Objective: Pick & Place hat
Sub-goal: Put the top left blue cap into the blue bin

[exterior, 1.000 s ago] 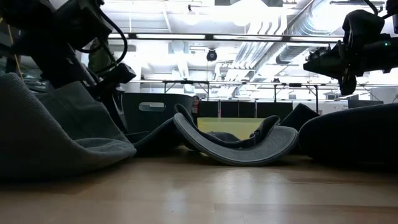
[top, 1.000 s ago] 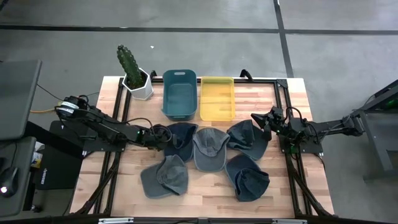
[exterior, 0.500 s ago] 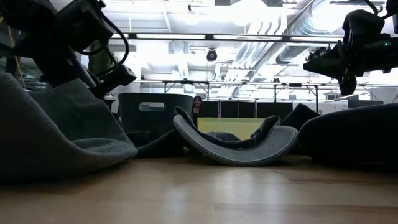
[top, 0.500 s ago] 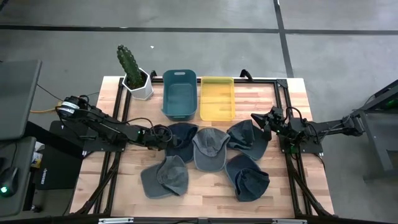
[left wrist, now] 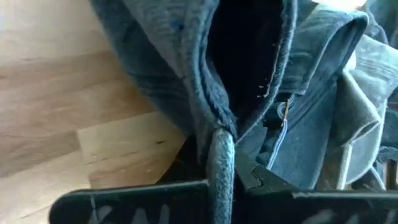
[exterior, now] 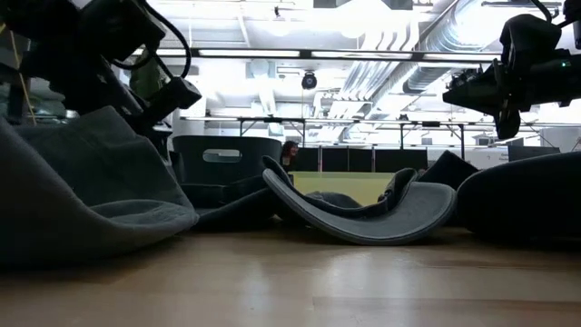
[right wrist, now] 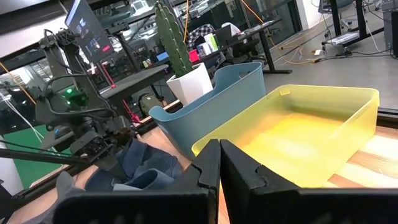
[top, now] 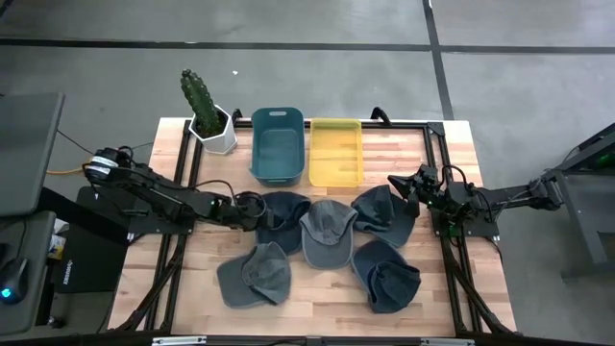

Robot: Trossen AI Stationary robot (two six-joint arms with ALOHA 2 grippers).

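Note:
Several caps lie in a cluster mid-table. The dark blue hat point(top: 285, 213) lies at the cluster's far left, with my left gripper point(top: 248, 210) shut on its left edge. Against it rests a grey cap point(top: 327, 231), brim curled up point(exterior: 363, 218). My right gripper point(top: 399, 185) hovers shut above the table's right side, beside a dark cap point(top: 386, 213), touching nothing. In the right wrist view its fingers point(right wrist: 219, 163) are closed together. My left gripper pinches the dark blue hat's left rim point(left wrist: 221, 138) between its two fingers, where the cloth is gathered into a fold. The fingers come steeply down from the table's left. The rest of the hat spreads away from the fingers and lies on the table.
A teal bin point(top: 277, 144) and a yellow bin point(top: 335, 152) stand at the far edge, with a potted cactus point(top: 204, 111) to their left. Two more caps point(top: 255, 274) point(top: 386, 275) lie nearer the front. Bare wood shows along the near edge.
My left gripper has shut on the dark blue hat's rim and moved a little toward the table's right. The hat has been nudged right, and the grey cap beside it has slid slightly right as well.

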